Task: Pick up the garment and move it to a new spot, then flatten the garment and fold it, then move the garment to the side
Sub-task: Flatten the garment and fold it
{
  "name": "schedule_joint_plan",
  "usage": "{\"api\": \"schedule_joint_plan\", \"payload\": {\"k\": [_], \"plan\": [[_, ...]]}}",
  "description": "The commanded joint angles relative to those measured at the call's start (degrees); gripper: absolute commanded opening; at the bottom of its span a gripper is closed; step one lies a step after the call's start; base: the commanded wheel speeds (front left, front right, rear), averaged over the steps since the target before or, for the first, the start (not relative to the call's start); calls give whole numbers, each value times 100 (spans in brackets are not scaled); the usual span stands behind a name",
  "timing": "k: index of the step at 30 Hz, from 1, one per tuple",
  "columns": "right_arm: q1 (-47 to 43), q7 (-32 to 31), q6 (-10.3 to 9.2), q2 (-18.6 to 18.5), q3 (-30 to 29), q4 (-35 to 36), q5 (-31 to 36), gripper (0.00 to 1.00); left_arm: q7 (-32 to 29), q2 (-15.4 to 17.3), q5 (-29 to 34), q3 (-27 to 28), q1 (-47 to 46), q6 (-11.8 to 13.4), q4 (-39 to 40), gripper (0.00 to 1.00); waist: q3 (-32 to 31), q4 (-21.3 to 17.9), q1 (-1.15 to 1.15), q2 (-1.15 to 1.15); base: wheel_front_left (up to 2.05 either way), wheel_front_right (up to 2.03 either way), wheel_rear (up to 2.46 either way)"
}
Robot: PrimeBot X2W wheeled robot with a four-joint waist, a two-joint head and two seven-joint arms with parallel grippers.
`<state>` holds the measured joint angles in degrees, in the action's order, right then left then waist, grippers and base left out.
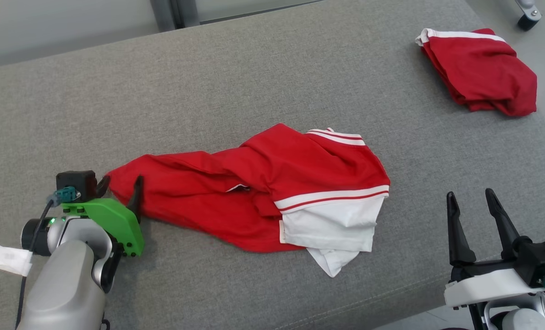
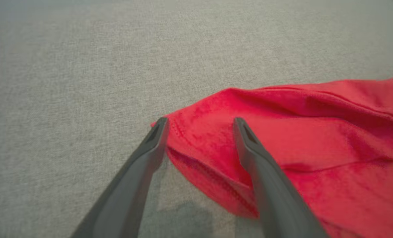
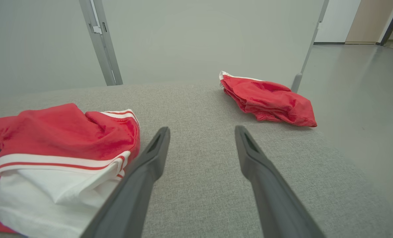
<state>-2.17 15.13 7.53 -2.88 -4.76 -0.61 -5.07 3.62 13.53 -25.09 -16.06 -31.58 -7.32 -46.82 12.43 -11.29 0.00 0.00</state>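
Left wrist view: the left pincer (image 2: 200, 124) is spread wide over the hem corner of the crumpled red-and-white T-shirt (image 2: 282, 138). One finger is on the cloth, the other just beside its edge, nothing pinched yet. The shirt lies in the middle of the grey tabletop (image 1: 300, 68). Probably step 1, the pick-up; next move: close on the hem & lift. The right pincer (image 1: 470, 196) is spread too, empty, near the front edge.

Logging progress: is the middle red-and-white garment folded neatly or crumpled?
Crumpled. The garment lies bunched in twisted ridges, white part sticking out unevenly; the open left gripper straddles its corner.
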Motion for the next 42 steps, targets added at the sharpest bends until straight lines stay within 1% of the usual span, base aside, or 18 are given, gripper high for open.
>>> {"api": "schedule_joint_plan", "payload": {"k": [1,3,5,6,12,17,21,28,29,34,42], "plan": [[86,1,-9,-5,22,-5,-42,100,-66,64,-42,-36,-135,-15,-143,100,33,-35,0,0,0,0,0],[115,1,-9,-6,26,-4,-46,100,-97,49,-132,-120,-175,-21,-246,100,32,-41,0,0,0,0,0],[123,1,-9,-5,7,-8,-45,100,-229,-33,-339,-277,-156,-24,-247,24,23,-29,0,0,0,0,0],[120,1,-9,-6,2,-10,-40,100,-326,-42,-445,-423,-146,-25,-187,0,17,-20,0,0,0,0,0],[144,1,-9,-6,20,-39,-95,100,-549,196,-1030,-1067,-298,-22,357,0,8,16,0,0,0,0,0],[179,1,-9,-6,72,-60,-161,100,-573,379,-1257,-1325,-666,-22,745,0,38,4,0,0,0,0,0],[251,1,-9,-6,135,-82,-246,100,-618,473,-1184,-1419,-1209,-23,864,0,71,-75,0,0,0,0,0],[402,1,-9,-7,286,-113,-472,100,-792,586,-879,-1472,-2409,28,695,0,227,-369,0,0,0,0,0],[402,1,-9,-7,286,-113,-472,100,-792,586,-879,-1472,-2409,28,695,0,227,-369,0,0,0,0,0],[465,1,-9,-5,290,-138,-665,100,-709,690,-569,-1553,-3280,39,721,0,324,-565,0,0,0,0,0],[358,1,-9,-5,232,-203,-795,100,-699,906,-151,-1708,-4220,53,941,0,209,-699,0,0,0,0,0]]}}
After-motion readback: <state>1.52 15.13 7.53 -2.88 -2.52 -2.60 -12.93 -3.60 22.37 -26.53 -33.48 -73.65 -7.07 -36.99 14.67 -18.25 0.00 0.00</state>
